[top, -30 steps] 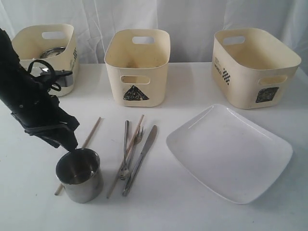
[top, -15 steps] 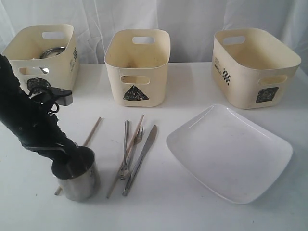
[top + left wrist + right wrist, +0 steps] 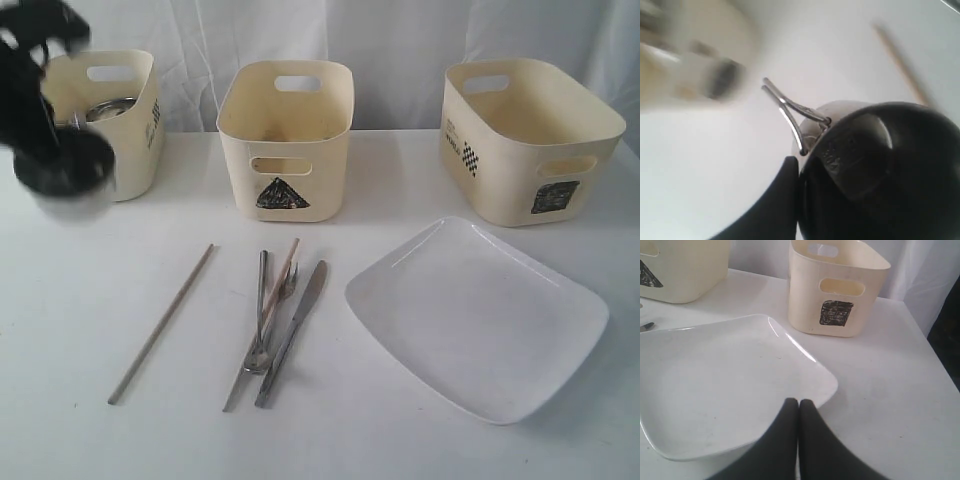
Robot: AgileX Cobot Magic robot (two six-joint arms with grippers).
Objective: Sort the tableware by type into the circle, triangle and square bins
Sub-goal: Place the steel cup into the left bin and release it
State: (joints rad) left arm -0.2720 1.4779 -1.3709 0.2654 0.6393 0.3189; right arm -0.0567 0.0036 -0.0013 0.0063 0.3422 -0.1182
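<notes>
- The steel mug [image 3: 62,178] is off the table at far left, blurred, held up just in front of the circle bin [image 3: 135,165] and level with its near wall.
- The left gripper [image 3: 799,172] is clamped on the mug's rim; the wire handle sticks out beside the black finger in the left wrist view.
- Something steel already glints inside the circle bin, so that bin looks partly filled. Its circle mark is hidden behind the arm.
- The mug appears close to going in: it looks to need carrying over the rim, then letting go.
- Left on the table, centre near: two chopsticks [image 3: 160,325], one lying alone to the left, the other crossed with the fork [image 3: 262,310] and the knife [image 3: 292,330].
- The plate [image 3: 480,320] lies at near right, untouched.
- Nothing shows inside the triangle bin [image 3: 285,150] or the square bin [image 3: 500,170] from here, so I judge the cutlery and the plate unsorted, and the task somewhere short of halfway.
- The right gripper [image 3: 799,407] is closed on nothing and hangs short of the plate, on its near side.
</notes>
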